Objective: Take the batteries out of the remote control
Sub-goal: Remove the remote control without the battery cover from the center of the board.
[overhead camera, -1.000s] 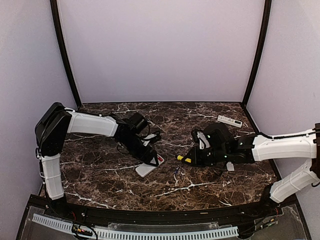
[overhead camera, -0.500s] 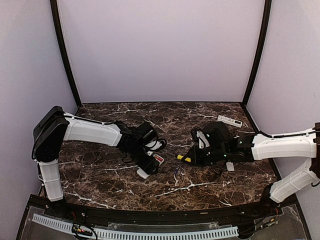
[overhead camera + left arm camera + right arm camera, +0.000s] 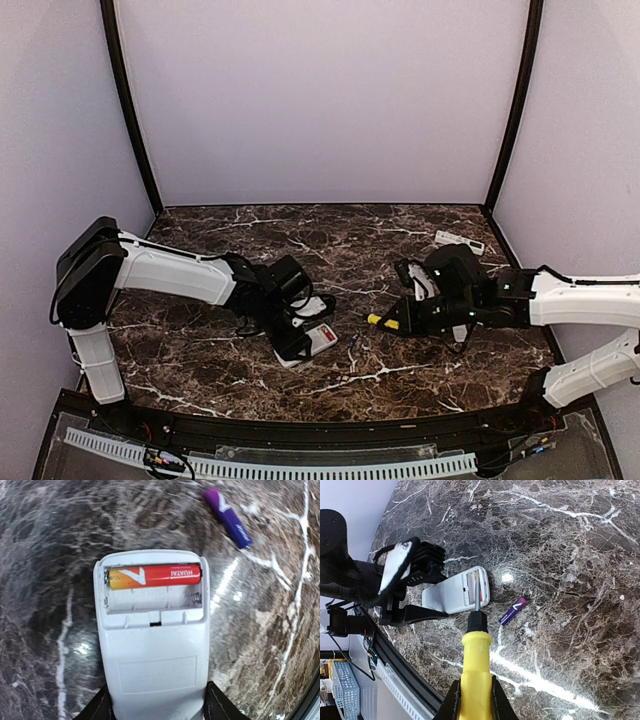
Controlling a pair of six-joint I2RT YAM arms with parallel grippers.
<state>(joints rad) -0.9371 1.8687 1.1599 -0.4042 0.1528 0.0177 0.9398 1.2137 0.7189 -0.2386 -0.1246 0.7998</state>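
Sitting in the open back of the remote control, a red battery fills the slot at the end farthest from the left tool. The slot next to it, one step nearer that tool, shows bare white plastic and a small spring. A purple battery lies loose on the dark marble surface just beyond the remote's battery end and off its corner, not touching the remote.

The left tool holds the remote by its other end, with a dark finger pressed against each long side, and the remote lies flat with its back facing up.

From the purple battery's side, a screwdriver points at the remote. In the right wrist view its thin metal shaft crosses the edge of the open compartment, with the purple battery just beside the shaft. Whether the tip touches the remote or the red battery cannot be told. The right tool is clamped narrowly on the yellow handle.

Well away from the remote, past the right arm near the far corner, lies a small white device.
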